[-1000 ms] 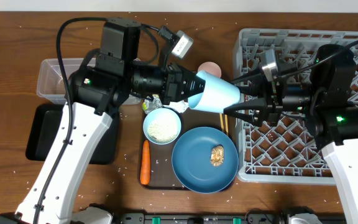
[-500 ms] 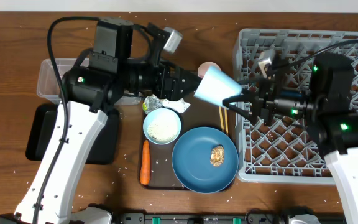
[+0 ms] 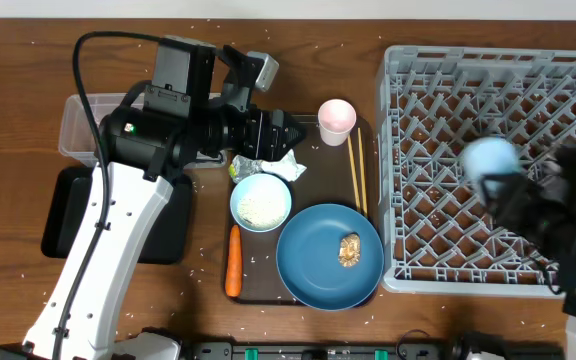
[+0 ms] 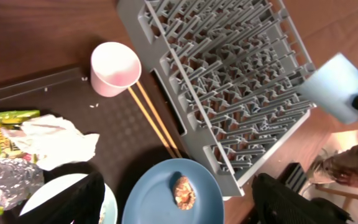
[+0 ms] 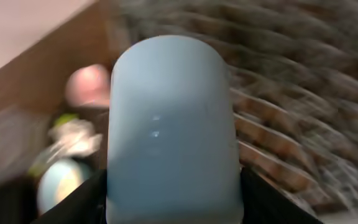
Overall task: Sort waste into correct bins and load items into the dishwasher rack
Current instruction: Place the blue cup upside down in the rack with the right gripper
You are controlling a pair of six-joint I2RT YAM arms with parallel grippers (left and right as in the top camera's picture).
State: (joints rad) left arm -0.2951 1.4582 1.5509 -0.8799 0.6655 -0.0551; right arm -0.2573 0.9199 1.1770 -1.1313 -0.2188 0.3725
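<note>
My right gripper [image 3: 506, 186] is shut on the small light-blue cup [image 3: 488, 157] and holds it over the grey dishwasher rack [image 3: 438, 70]; in the right wrist view the cup [image 5: 173, 124] fills the space between both fingers, the background heavily blurred. My left gripper [image 3: 286, 138] stands open and empty over the crumpled wrapper [image 3: 260, 165]. From the left wrist, the open fingers [image 4: 73, 199] frame the blue plate [image 4: 160, 199] with the brown food lump [image 4: 183, 191]. Beyond lie the pink cup [image 4: 114, 67], chopsticks [image 4: 154, 118], wrapper [image 4: 55, 140] and yellow-green packet [image 4: 5, 127].
A brown serving tray [image 3: 268, 288] carries the pale-blue bowl of rice [image 3: 261, 202], the carrot [image 3: 234, 262], the plate [image 3: 313, 275], the pink cup [image 3: 336, 116] and the chopsticks [image 3: 356, 172]. A clear tub [image 3: 83, 125] and a black tray [image 3: 63, 215] sit at the left. Rice grains dot the table.
The left gripper let go of the light-blue cup, opened and drew back left. The right gripper took the cup and carried it right, over the rack.
</note>
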